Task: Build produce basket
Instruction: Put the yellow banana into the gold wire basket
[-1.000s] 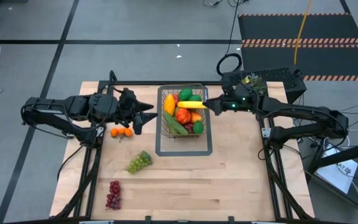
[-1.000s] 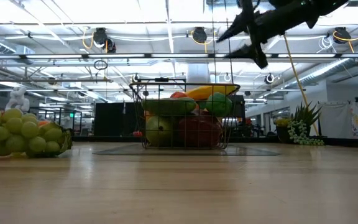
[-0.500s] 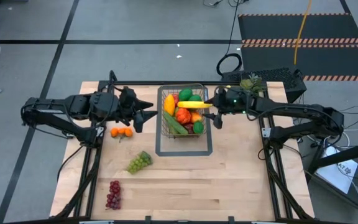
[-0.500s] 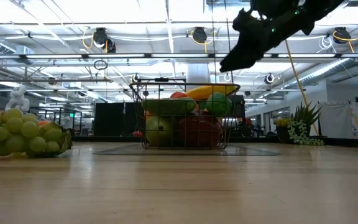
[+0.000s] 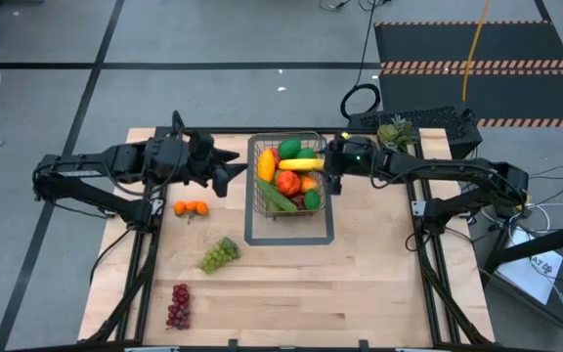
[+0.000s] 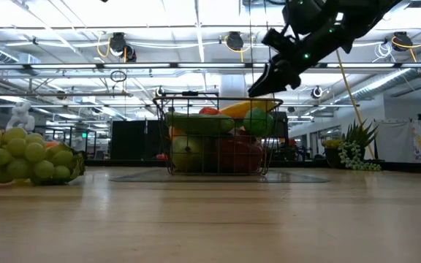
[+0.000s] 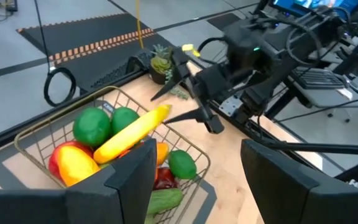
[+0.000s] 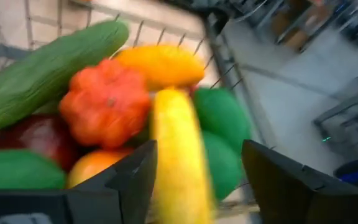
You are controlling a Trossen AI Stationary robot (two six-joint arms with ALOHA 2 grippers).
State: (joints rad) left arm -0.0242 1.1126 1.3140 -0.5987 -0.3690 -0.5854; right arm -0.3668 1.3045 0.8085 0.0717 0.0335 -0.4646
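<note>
Tabletop basket (image 5: 287, 178); right pincer (image 5: 326, 176) spread, empty, above banana (image 5: 303, 164).

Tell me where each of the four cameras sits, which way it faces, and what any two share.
High: overhead, straight down on the table; both arms, left end effector, right end effector.
Low: table height, level across; right end effector above the basket.
Left wrist: looks past its own fingers at the basket and right arm.
Right wrist: looks down into the basket past its own fingers.
Shared: all four show the banana.
</note>
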